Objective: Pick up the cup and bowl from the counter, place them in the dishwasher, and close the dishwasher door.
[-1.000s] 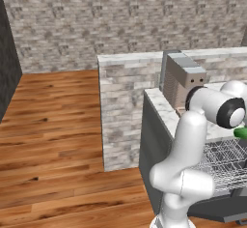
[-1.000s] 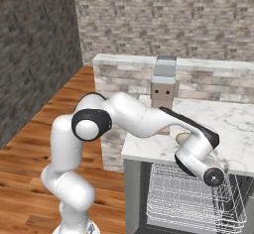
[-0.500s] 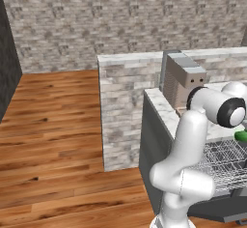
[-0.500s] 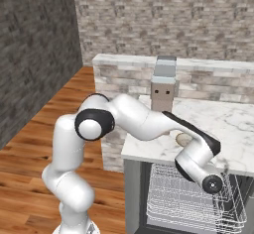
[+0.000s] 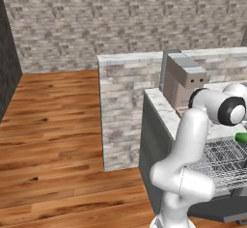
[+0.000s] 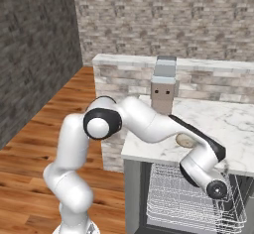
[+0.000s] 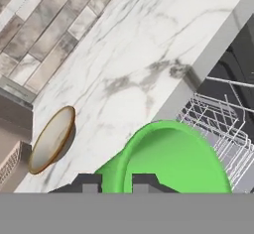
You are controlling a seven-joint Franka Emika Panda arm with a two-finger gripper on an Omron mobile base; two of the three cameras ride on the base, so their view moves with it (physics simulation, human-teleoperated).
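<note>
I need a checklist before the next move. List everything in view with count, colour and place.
cup: one, bright green, at the hand, over the rack by the counter edge.
bowl: one, pale with tan-brown rim, on the counter.
counter: one, white-and-grey marble.
coffee machine: one, grey-tan box, at the back of the counter.
rack: one, silver wire, pulled out below the counter.
dishwasher: one, dark grey, open under the counter.
ledge: one, stone brick, behind the counter.
floor: brown wood.
hand: one, dark fingertips straddling the cup's rim; whether it is gripping or letting go is unclear.
</note>
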